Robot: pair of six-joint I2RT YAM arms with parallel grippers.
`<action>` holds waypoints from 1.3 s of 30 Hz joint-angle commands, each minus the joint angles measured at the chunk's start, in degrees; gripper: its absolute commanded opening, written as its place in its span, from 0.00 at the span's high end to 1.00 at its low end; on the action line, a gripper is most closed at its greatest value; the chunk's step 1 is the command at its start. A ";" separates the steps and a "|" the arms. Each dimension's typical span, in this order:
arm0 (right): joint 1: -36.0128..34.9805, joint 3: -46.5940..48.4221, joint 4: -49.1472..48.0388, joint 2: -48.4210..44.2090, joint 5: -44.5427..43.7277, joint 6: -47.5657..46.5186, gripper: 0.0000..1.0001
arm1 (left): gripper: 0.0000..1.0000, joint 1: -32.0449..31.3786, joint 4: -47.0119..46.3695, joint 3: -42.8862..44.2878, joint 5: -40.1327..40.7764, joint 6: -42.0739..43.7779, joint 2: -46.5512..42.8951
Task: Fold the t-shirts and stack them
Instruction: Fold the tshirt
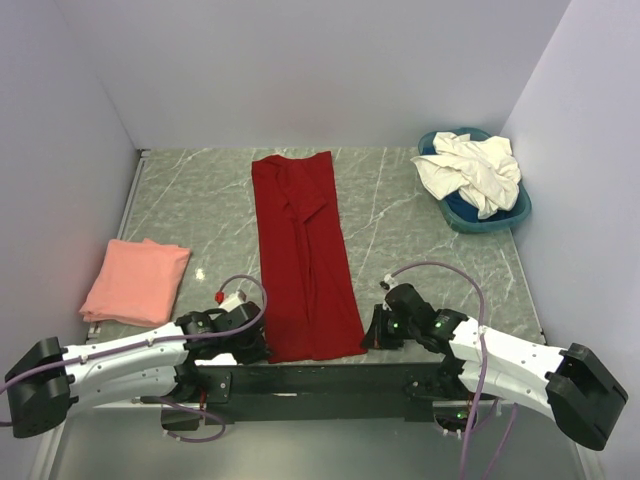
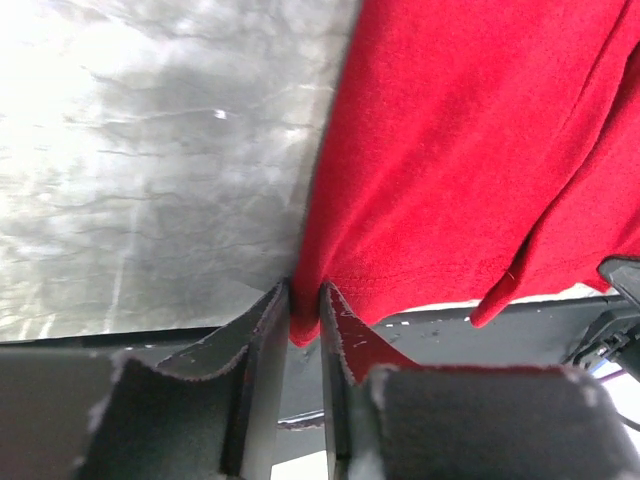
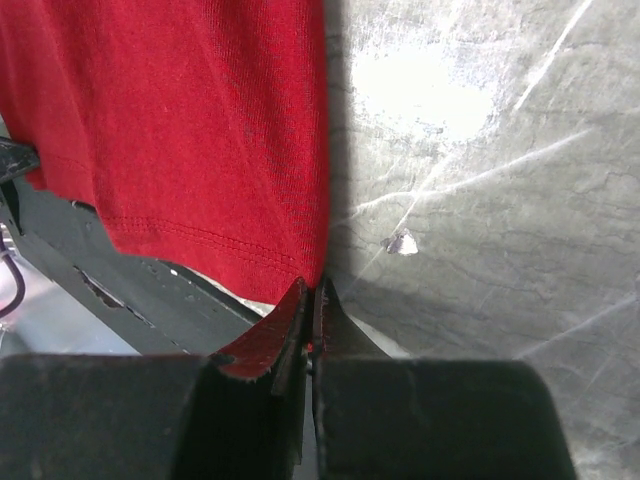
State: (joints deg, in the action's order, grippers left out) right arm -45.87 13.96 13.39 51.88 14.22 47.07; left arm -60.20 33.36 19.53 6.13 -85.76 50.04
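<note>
Basin (image 1: 470, 218), blue, upper right, holds crumpled cream-white t-shirts (image 1: 470, 170), count unclear. Centre frame, deep red t-shirt (image 1: 305, 260) lies on counter (image 1: 400, 220); left hand (image 2: 305, 305) and right hand (image 3: 310, 295) each pinch a lower corner.

Blue basin (image 1: 497, 219) mostly beneath cream t-shirts (image 1: 470, 170)

I count one deep red t-shirt (image 1: 303, 260), spread long down the middle of the one marbled table (image 1: 420, 250). One salmon-pink t-shirt (image 1: 135, 280) lies folded on the left. At the far right sits one round blue basin (image 1: 492, 222) with a heap of cream-white t-shirts (image 1: 472, 170) in it; how many are in that heap I cannot tell. My grippers number two: my left gripper (image 1: 262, 345) and my right gripper (image 1: 370, 335).
</note>
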 commanded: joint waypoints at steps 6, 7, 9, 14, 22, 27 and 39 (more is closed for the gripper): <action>-0.45 2.48 1.73 0.51 0.20 -1.54 1.00 | 0.94 -1.23 -0.76 -2.13 -1.30 1.73 3.22; -0.36 2.65 1.73 0.33 0.28 -1.72 1.00 | 0.98 -1.32 -0.41 -1.87 -1.38 1.91 3.13; -0.45 3.36 2.61 -0.37 0.55 -2.33 1.00 | 0.99 -1.58 0.29 -0.81 -1.56 2.69 2.34; -5.10 5.37 5.76 -2.57 -2.52 -1.90 1.00 | 0.99 -2.20 3.45 0.94 -2.44 3.84 -0.38; -12.40 10.56 9.99 -1.35 -12.45 -0.40 1.00 | 0.99 -2.46 9.17 5.42 0.28 6.39 -2.14; -10.22 18.02 12.28 2.52 -16.15 -4.16 1.00 | 1.00 0.94 7.95 11.05 4.50 12.60 0.58; 8.24 37.53 6.39 19.56 -9.21 -12.44 1.00 | 1.00 26.96 -5.31 26.16 0.55 33.45 17.01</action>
State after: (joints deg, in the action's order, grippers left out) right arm -40.32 45.56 23.16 68.07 4.19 37.69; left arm -37.21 33.39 41.17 7.33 -58.96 64.23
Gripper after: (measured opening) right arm 0.042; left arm 0.024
